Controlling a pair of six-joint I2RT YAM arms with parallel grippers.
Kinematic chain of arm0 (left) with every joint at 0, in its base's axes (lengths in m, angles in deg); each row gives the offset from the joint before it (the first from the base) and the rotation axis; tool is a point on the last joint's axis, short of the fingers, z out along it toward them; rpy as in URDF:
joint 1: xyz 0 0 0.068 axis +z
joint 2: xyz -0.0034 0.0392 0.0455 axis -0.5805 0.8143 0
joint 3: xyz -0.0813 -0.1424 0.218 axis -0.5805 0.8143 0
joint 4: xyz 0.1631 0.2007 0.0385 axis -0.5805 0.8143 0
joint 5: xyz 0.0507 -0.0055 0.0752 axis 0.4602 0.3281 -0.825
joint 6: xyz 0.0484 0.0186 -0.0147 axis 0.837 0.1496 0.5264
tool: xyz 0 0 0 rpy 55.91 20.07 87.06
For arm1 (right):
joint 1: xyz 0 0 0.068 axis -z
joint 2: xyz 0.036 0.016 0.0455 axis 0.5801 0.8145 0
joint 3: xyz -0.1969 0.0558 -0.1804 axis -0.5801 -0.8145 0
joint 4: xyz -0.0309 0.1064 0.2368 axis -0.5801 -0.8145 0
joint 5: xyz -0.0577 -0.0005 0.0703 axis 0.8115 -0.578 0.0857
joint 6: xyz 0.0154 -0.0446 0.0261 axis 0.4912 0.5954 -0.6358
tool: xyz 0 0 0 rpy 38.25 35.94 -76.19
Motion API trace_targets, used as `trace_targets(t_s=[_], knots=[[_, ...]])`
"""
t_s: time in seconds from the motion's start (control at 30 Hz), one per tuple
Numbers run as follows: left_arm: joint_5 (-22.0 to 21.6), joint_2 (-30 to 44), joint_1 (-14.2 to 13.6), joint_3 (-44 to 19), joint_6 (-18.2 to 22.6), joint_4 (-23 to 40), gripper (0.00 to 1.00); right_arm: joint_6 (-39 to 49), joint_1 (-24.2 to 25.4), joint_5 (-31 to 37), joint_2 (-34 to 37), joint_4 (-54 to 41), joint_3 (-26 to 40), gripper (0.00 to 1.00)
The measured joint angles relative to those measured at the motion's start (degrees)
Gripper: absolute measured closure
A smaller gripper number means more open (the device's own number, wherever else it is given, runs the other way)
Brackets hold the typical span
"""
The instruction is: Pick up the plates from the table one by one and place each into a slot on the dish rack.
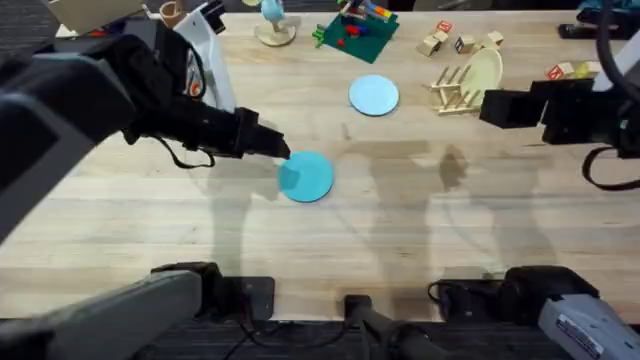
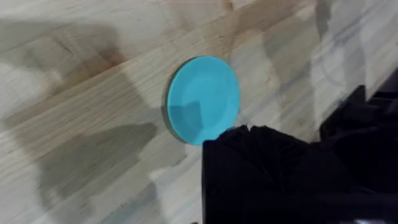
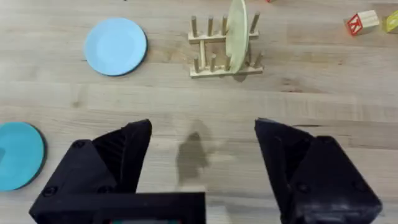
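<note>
The tabletop [image 1: 400, 210] is pale wood planks with visible grain and a smooth, low-sheen finish. The teal plate [image 2: 203, 99] just beyond the left arm's matt black fingers [image 2: 261, 162] looks like smooth plastic with a soft gloss, as does the light blue plate [image 3: 115, 45]. Well beyond the right arm's matt black fingers [image 3: 118, 162], the dish rack [image 3: 217, 53] is bare light wooden dowels holding a smooth cream plate [image 3: 237, 30].

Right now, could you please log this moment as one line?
left hand at teal plate edge | right hand open | cream plate in dish rack
</note>
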Motion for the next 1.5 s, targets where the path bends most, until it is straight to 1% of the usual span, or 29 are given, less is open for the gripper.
trace_targets(t_s=[0.07,0.1,0.23,0.47,0.6,0.8,1.03,1.17,1.3,1.5], knots=[[2.2,2.8,1.8,0.0,2.8,0.7,0.960,0.0,0.0,0.0,0.0,0.0,0.0,0.005],[6.1,10.0,4.0,0.0,9.5,1.6,0.959,0.0,0.0,0.0,0.0,0.0,0.0,0.005],[7.4,13.9,4.0,0.0,12.7,1.6,0.960,0.0,0.0,0.0,0.0,0.0,0.0,0.005],[8.1,19.2,4.0,0.0,18.5,1.7,0.960,0.0,0.0,0.0,0.0,0.0,0.0,0.006],[8.5,20.8,4.0,-0.2,20.5,1.4,0.960,0.0,0.0,0.0,0.0,0.0,0.0,0.006],[8.6,22.7,4.1,-0.2,21.7,0.5,0.959,0.0,0.0,0.0,0.0,0.0,0.0,0.006],[8.1,26.0,4.2,-0.3,21.9,0.0,0.959,0.0,0.0,0.0,0.0,0.0,0.0,0.005],[7.4,26.7,4.2,-0.3,21.6,-0.8,0.959,0.0,0.0,0.0,0.0,0.0,0.0,0.005],[5.9,26.7,4.2,-0.3,18.9,-2.2,0.959,0.0,0.0,0.0,0.0,0.0,0.0,0.005],[5.1,26.7,4.0,-0.5,13.9,-4.0,0.960,0.0,0.0,0.0,0.0,0.0,0.0,0.006]])
